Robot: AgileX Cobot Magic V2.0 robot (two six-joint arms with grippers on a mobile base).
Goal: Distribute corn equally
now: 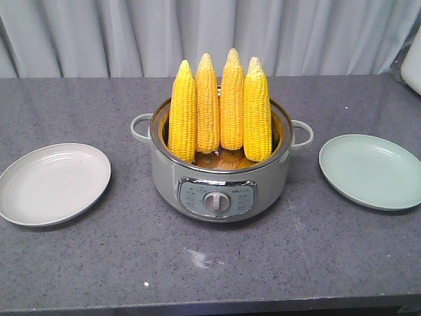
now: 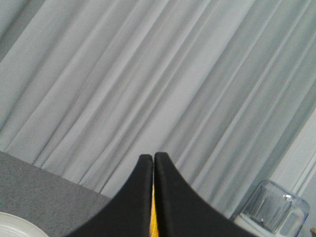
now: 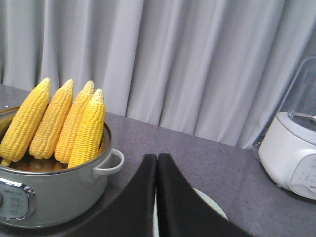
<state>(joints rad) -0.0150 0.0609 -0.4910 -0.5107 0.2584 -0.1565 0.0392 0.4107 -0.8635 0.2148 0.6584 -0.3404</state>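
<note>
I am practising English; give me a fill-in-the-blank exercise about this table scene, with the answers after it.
____ corn cobs stand upright in the pot.
The pot stands ____ the pale plate and the green plate.
Each plate holds ____ cobs.
The left gripper and the right gripper are both ____.
Missing words: four; between; no; shut.

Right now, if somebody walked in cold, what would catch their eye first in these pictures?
The four corn cobs come first: bright yellow, standing upright with tips up in the grey pot at mid-table. Next come the two plates flanking the pot, a pale plate on the left and a green plate on the right, neither holding any corn.
</note>
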